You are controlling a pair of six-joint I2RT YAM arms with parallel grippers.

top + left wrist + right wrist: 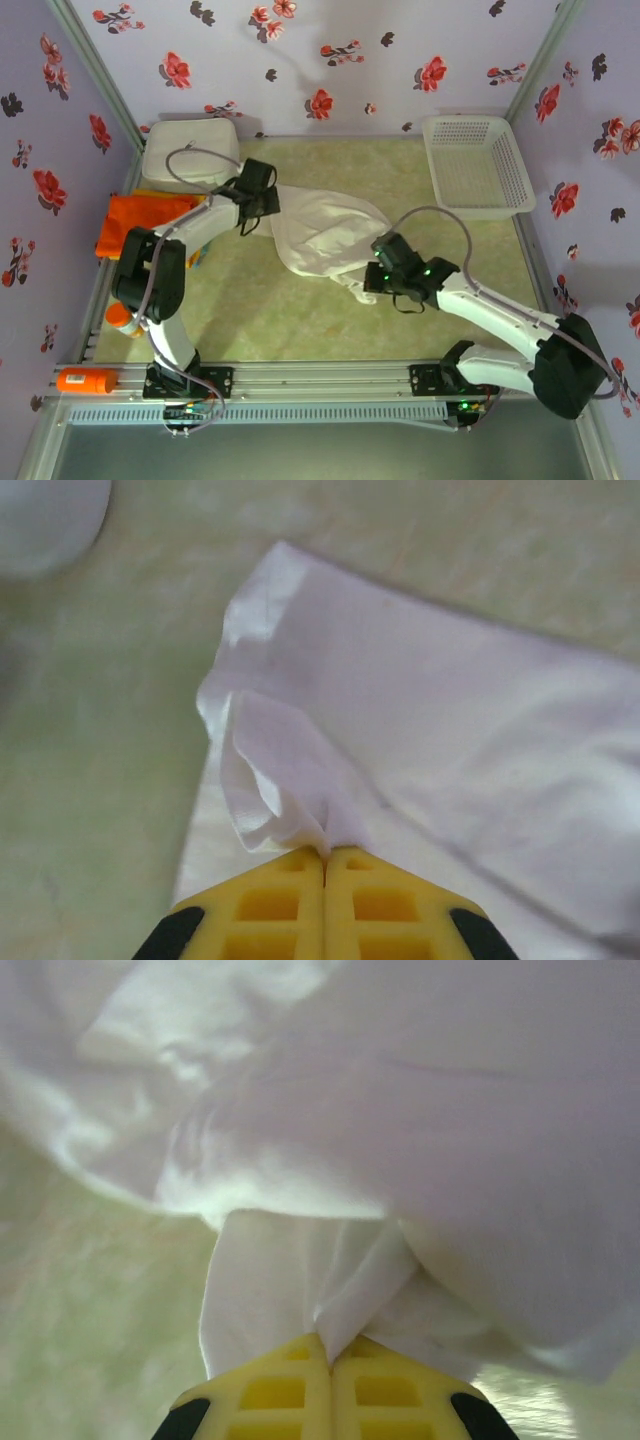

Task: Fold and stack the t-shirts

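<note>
- Off-white t-shirt (325, 235): our left gripper (325, 852) pinches a cloth corner, jaws fully closed; right gripper (328, 1338) clamps a bunched fold likewise.
- It lies rumpled mid-way across the table (300, 330), between both grips.
- Orange t-shirt (140, 225) sits at the left edge.
- We judge: flattening step; next, draw apart evenly, lay flat.

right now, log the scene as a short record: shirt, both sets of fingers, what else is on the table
off-white t-shirt: lying crumpled mid-table
left fingers: shut on its left edge
right fingers: shut on its near right edge
orange t-shirt: left side, next to the white box
mesh basket: far right corner
</note>
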